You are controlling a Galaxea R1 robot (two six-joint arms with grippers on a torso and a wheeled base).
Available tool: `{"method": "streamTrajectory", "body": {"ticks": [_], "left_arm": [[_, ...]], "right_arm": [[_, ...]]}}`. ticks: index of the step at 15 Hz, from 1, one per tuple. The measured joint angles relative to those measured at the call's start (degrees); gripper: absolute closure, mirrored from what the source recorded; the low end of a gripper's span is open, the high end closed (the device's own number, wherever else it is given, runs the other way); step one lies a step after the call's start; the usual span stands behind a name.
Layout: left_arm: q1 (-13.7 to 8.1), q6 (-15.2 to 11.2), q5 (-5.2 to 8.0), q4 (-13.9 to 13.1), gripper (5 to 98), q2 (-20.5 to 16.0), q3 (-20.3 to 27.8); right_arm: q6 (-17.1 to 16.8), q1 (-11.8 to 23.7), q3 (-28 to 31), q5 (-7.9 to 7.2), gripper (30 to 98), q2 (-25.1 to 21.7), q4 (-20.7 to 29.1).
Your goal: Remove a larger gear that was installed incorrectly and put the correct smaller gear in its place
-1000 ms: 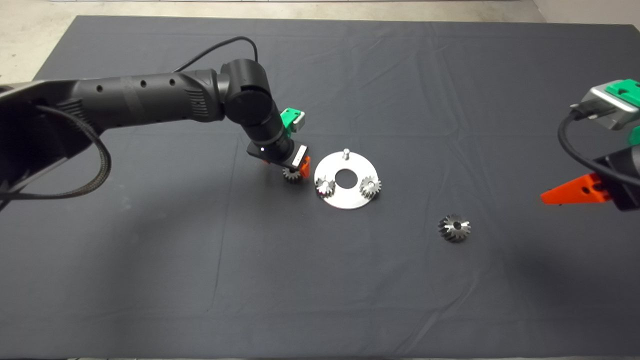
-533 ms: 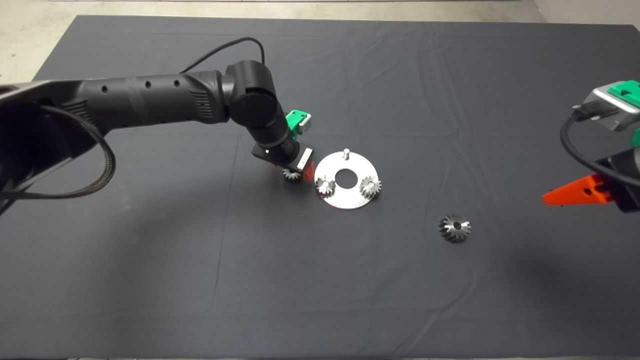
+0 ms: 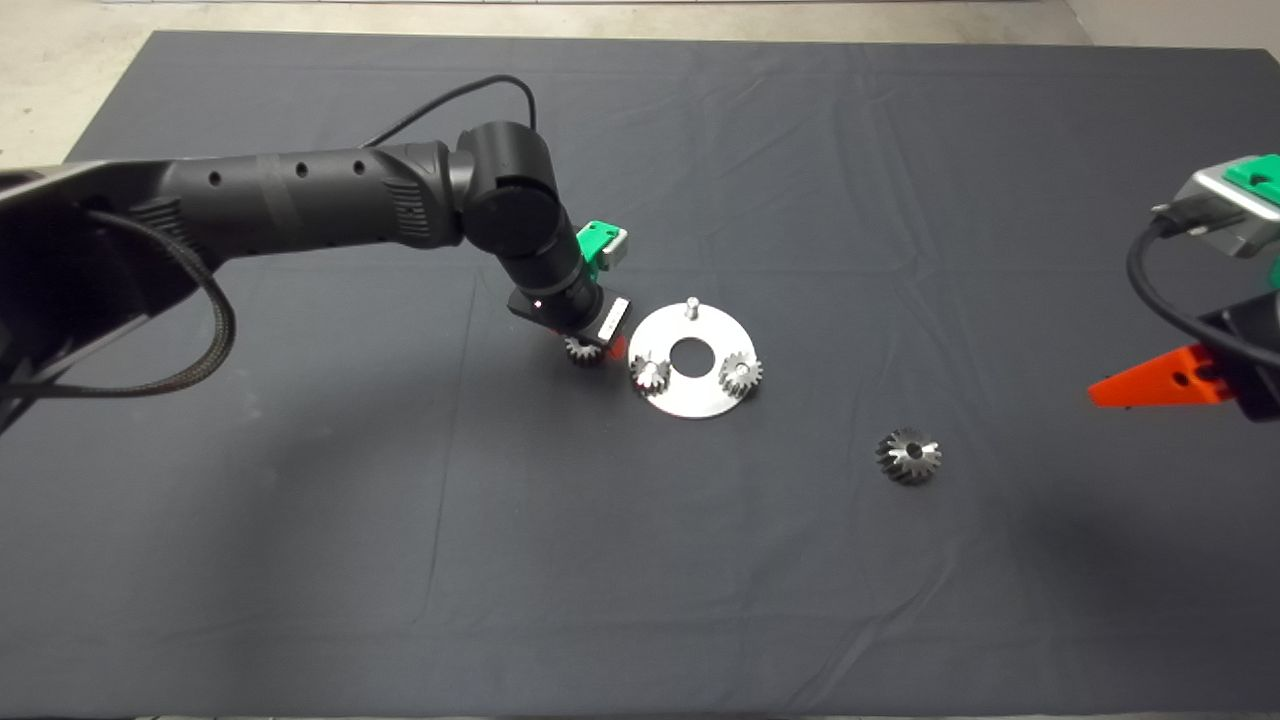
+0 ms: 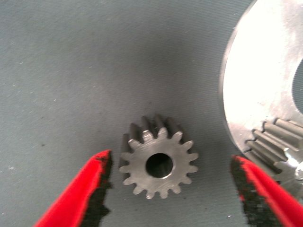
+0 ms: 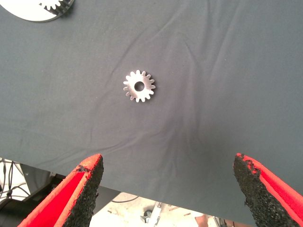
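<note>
The left pincer [image 4: 170,189] is held spread wide over the smaller gear [image 4: 158,163], which is seen lying flat on the mat [image 3: 400,560] between the two red fingers [image 4: 80,194], with neither pad touching it. That gear is placed just beside the disc [image 3: 692,394], off its edge on the side toward the left arm. Two more small gears [image 3: 740,373] are carried on the disc, on either side of its central hole, and a bare pin [image 3: 690,307] is seen standing at its far edge. The larger gear [image 3: 909,455] is found on the mat well apart from the disc, toward the right arm. The right pincer [image 5: 168,189] is held wide apart and unloaded, farther from the disc than the larger gear.
</note>
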Motion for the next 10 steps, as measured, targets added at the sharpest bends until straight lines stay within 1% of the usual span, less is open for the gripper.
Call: {"method": "streamTrajectory", "body": {"ticks": [2,4,6,8,10], "left_arm": [[0.00,0.14,0.00,-0.02,43.4,0.00,0.00],[0.00,1.96,0.06,-0.02,48.6,-0.01,0.00],[0.01,2.15,0.11,0.00,48.6,0.16,0.00],[0.00,2.23,0.50,-0.01,52.7,0.46,-0.11],[0.01,2.38,0.45,-0.05,53.0,0.46,-0.11]], "right_arm": [[0.00,-0.02,0.00,0.00,55.6,0.00,0.00],[0.00,0.13,0.00,0.00,55.6,0.00,0.00],[0.00,0.29,0.00,0.00,55.6,0.00,0.00],[-0.02,0.49,0.00,0.00,55.6,0.00,0.00],[0.00,0.61,0.00,0.00,55.6,0.00,0.00]]}}
